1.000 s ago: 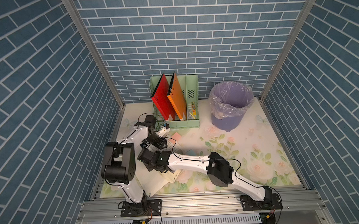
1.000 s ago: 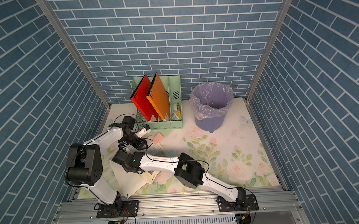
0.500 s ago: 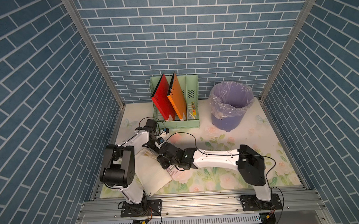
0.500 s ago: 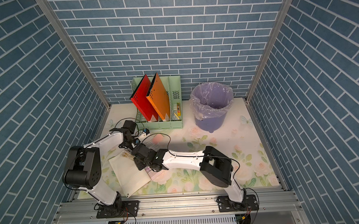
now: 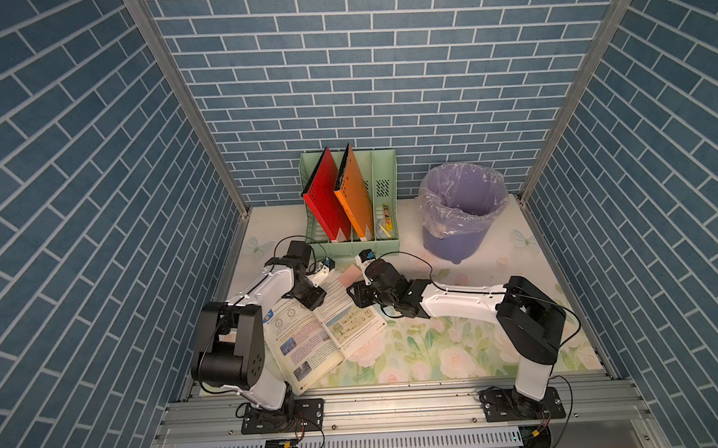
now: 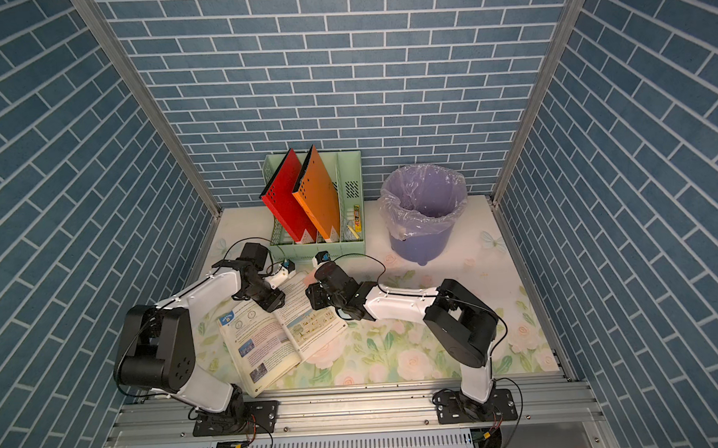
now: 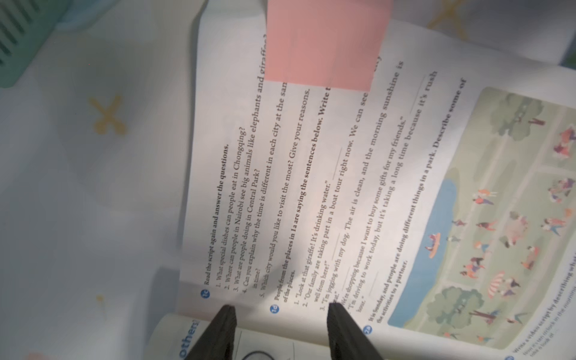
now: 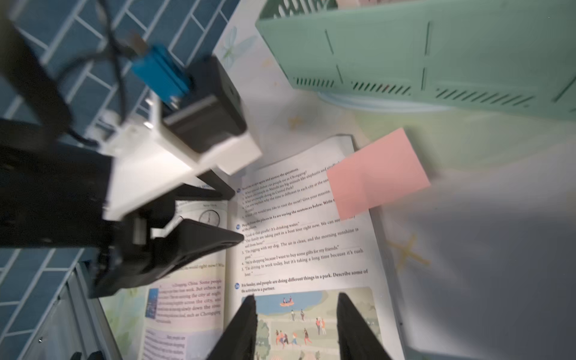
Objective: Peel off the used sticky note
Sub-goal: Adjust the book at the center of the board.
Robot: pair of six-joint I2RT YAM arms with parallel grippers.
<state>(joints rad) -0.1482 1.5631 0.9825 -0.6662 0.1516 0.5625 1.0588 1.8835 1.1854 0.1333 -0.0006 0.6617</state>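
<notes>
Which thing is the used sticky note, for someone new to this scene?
Start at the green file rack by the back wall; in front of it an open textbook lies. The sticky note is the plain pink square overhanging the book's corner nearest the rack, the only unprinted paper.

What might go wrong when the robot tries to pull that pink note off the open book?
The pink sticky note sticks only to the page's corner and overhangs its edge, so pulling may lift or tear the page. The left gripper sits open at the textbook spine, away from the note; the book might slide. The open right gripper could pinch the page with the note.
</notes>
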